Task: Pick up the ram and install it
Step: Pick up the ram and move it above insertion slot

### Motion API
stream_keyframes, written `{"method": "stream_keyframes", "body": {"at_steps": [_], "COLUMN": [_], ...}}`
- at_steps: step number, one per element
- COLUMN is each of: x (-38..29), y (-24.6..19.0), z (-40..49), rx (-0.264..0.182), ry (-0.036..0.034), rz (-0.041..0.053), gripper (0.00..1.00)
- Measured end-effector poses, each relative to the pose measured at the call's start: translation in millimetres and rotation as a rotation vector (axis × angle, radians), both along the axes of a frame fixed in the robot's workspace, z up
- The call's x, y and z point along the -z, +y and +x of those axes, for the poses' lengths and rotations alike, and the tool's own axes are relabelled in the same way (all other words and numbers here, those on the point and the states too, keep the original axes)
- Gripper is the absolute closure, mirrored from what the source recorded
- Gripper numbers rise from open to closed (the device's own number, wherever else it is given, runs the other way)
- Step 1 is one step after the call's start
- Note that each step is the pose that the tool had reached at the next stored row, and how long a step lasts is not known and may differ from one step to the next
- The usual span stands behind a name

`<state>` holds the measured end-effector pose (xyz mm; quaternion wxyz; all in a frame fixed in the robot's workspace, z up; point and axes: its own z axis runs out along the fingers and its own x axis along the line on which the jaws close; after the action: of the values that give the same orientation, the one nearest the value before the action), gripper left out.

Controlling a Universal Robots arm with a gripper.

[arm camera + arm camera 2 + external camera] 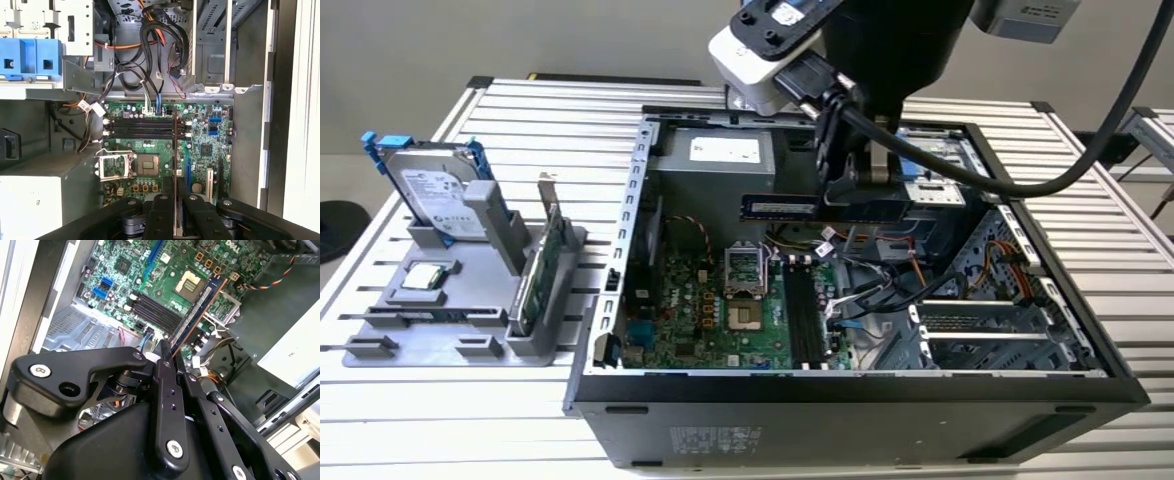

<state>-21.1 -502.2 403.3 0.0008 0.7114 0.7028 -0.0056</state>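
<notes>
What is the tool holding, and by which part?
The ram, pinched across its flat faces by the tool, with a length jutting toward the exterior view's left.

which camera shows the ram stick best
The exterior view: the ram shows its flat side, held above the open case. In the second wrist view the ram runs out from the gripper nearly edge-on; in the first wrist view it is a thin edge.

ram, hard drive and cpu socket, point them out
ram (200,310): second wrist view, middle of its edge
hard drive (438,195): exterior view, labelled face
cpu socket (148,164): first wrist view, its centre
</notes>
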Motion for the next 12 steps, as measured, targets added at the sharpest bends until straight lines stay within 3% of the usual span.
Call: {"method": "stream_keyframes", "body": {"at_steps": [12], "x": [0.0], "y": [0.0], "z": [12.7], "rx": [0.0], "ry": [0.0], "rz": [0.0], "gripper": [1.0]}}
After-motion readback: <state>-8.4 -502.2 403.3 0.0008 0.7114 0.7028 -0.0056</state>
